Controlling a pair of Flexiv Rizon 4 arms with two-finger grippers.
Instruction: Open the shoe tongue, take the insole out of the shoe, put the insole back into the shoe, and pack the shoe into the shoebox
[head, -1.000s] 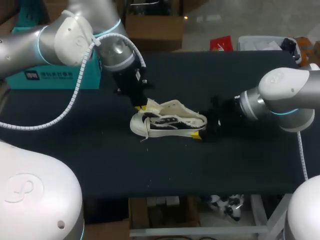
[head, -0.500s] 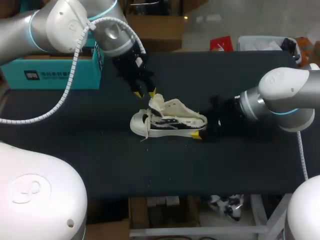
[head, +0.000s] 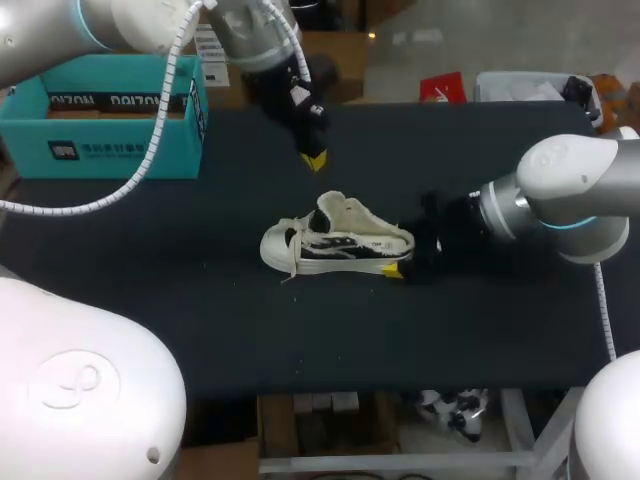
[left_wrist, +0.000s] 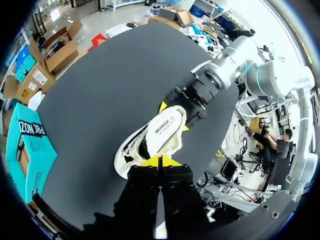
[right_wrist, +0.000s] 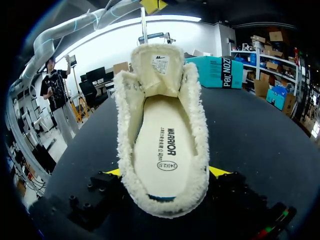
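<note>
nearest me, my right jaws are clenched on the heel of the one shoe, one yellow tip pressed against each side of its fleecy collar. the shoe rests around the middle of the black table, heel toward my right arm and toe toward my left. it is a low cream sneaker with a dark side panel crossed by pale stripes, a white sole and a shaggy cream lining around the opening; its laces lie loose at the toe end. looking along my right fingers i see straight into it: a single pale insole lies flat inside, with dark print near the heel, and beyond it the tongue stands pulled up and forward, a small label on its inner face. farther on, my left jaws hang in the air above the table, well apart from the shoe and past its far side, yellow tips pressed together and grasping nothing; from that wrist the shoe lies below and ahead of them. farthest off, at the table's far left corner, sits one teal shoebox with its top open. so: one shoe, one insole, one tongue, one shoebox, and my two arms.
</note>
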